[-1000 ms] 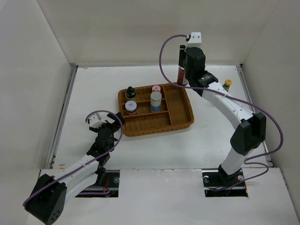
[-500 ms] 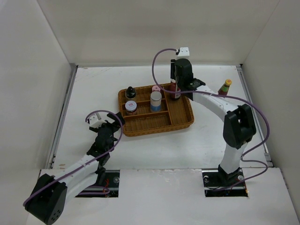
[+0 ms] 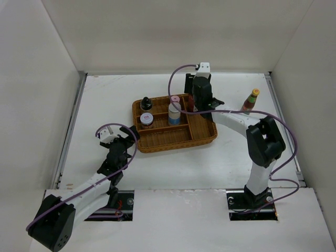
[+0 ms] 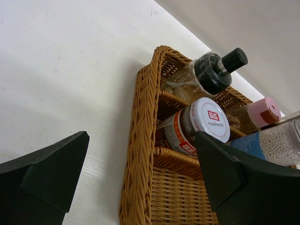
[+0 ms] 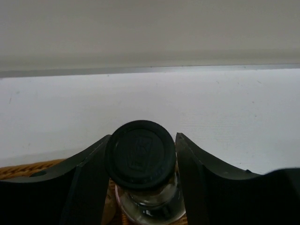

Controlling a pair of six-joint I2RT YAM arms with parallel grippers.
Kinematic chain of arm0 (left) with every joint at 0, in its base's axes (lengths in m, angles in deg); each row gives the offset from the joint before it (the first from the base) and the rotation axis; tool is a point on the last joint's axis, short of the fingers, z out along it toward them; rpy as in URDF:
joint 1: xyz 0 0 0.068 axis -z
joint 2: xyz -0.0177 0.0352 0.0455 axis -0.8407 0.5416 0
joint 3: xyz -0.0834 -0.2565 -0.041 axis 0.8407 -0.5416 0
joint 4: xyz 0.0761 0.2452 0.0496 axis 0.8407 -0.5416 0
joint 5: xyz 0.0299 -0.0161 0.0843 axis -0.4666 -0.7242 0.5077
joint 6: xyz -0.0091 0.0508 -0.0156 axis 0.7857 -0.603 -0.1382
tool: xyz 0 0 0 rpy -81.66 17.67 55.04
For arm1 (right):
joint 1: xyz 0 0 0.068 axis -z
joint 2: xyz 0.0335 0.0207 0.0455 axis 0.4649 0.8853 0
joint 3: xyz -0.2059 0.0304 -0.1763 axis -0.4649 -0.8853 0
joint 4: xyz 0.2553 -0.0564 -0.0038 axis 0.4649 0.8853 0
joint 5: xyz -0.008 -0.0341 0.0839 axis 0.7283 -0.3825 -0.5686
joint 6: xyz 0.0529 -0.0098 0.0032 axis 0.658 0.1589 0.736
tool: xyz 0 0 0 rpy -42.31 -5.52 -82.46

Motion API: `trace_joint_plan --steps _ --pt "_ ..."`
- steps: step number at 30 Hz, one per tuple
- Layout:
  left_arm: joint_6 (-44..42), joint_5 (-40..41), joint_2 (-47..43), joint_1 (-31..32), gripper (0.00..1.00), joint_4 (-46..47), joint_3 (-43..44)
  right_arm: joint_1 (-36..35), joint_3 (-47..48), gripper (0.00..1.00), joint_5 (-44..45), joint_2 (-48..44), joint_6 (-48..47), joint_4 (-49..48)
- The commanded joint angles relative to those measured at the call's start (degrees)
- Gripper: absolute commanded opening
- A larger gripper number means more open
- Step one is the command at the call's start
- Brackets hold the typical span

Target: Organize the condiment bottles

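Note:
The tall clear bottle's black cap (image 5: 140, 153) stands between my right gripper's (image 5: 143, 140) fingers, over the back edge of the brown wicker tray (image 3: 157, 147). The jaws are open, with a thin gap on the right side of the cap. In the top view that gripper (image 3: 199, 100) covers the bottle. The tray holds a squat black-capped bottle (image 3: 146, 103), a short red-labelled jar (image 3: 147, 119), a white-and-blue bottle (image 3: 174, 113) and a pink-capped one (image 3: 174, 100). A green-and-yellow-capped bottle (image 3: 251, 100) stands on the table at the right. My left gripper (image 3: 113, 137) waits open, left of the tray.
White walls enclose the table on the left, back and right. In the left wrist view the tray's woven left rim (image 4: 140, 140) lies between my open fingers, with the black-capped bottle (image 4: 213, 72) and the jar (image 4: 208, 119) beyond it.
My right arm carried the tall bottle from the back right to the tray's back edge and lowered it. Its jaws have widened around the cap. The left arm has not moved.

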Motion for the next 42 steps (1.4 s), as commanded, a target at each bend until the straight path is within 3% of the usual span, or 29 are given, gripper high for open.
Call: trace_joint_plan --steps 1,5,14,17,23,29,35,39,42 --pt "0.75 -0.41 0.22 -0.3 1.0 2.76 0.26 -0.62 -0.61 0.67 0.02 -3.51 2.86 -3.23" --pt "0.75 -0.32 -0.14 -0.39 1.0 2.76 0.17 -0.71 -1.4 0.81 -0.15 -6.58 2.86 -1.83" --pt "0.75 -0.58 -0.04 -0.39 1.0 2.76 0.17 1.66 -9.12 0.95 -1.21 -19.14 5.68 -1.47" --pt "0.84 -0.67 -0.57 -0.48 1.0 2.76 0.08 5.6 -13.69 0.97 1.94 -25.03 5.76 -0.16" --pt "1.02 -0.94 0.39 -0.04 1.0 2.85 0.34 18.87 -16.61 1.0 9.78 -29.88 8.58 13.02" --pt "1.28 -1.2 0.84 0.05 1.0 2.85 0.52 26.62 -15.12 1.0 7.59 -24.62 8.4 16.37" --pt "1.28 -1.03 0.48 -0.48 1.0 2.85 0.26 29.96 -10.99 0.99 2.92 -16.45 8.23 16.72" --pt "1.28 -1.2 1.36 -0.74 1.0 2.85 0.43 31.46 -9.41 0.87 2.14 -12.93 8.14 16.2" --pt "1.28 -1.03 0.83 -0.74 1.0 2.85 0.43 31.9 -8.26 0.73 1.52 -10.2 7.79 16.63"
